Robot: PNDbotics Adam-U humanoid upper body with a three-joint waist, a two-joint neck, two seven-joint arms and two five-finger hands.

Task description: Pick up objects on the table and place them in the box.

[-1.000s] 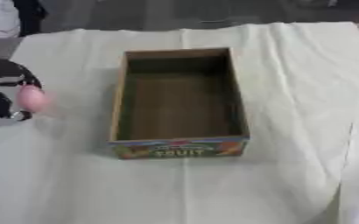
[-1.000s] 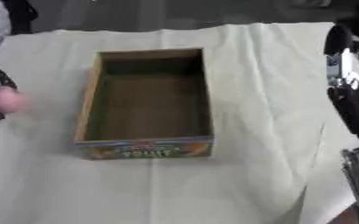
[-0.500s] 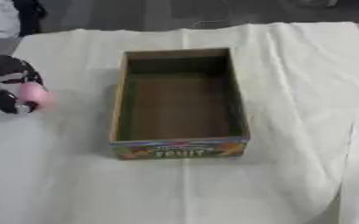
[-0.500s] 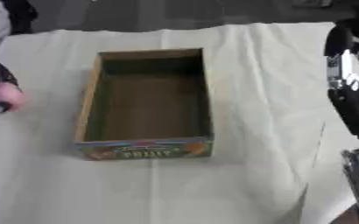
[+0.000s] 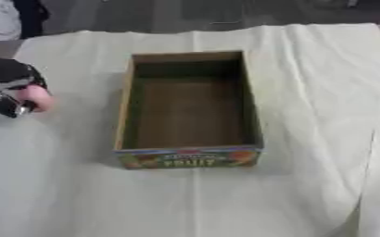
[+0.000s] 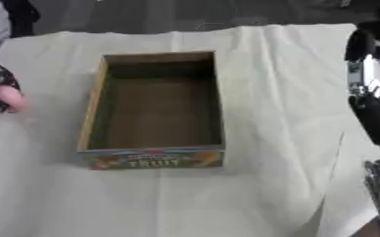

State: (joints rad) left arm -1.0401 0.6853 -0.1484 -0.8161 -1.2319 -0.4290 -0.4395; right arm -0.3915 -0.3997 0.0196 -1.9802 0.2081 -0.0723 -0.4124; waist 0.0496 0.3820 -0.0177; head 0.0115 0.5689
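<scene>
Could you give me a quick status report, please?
Left hand shut on pink object, left of box. Box empty. Right hand at right edge of view. Path clear.

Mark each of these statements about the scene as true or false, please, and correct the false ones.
1. The box is empty. True.
2. The left hand holds a pink object. True.
3. The pink object already lies inside the box. False: it is left of the box, in the hand.
4. The box stands on bare wood. False: it stands on a pale cloth.
5. The box's printed end faces the robot. True.
</scene>
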